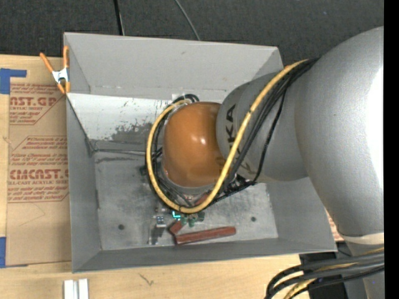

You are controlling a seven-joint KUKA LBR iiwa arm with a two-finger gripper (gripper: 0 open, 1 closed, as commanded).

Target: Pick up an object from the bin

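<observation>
Checking in from the remote station, here's where things are right now. The arm comes in from the right and takes up most of that side of the view. Its big orange cover sits over the middle of the bin, with yellow and black cables looped around the cover's left and bottom edge.

Just below the cover, the gripper pokes out toward the front part of the bin floor, low down and close to the near wall. There's a small teal light glowing on it. I honestly can't tell whether the gripper is open or closed. The cover and cables hide most of it, and what does show is a dark jumble.

The only thing I can make out down there is a reddish-brown stick. It's long and thin and lies flat on the floor, roughly parallel to the front wall and close to it. Its left end is right beside the gripper's tip, and the rest runs a short way to the right, clear of the arm. I can't say whether the gripper is touching it or just next to it, and I don't see it held.

The left part of the floor is scuffed grey metal.
</observation>
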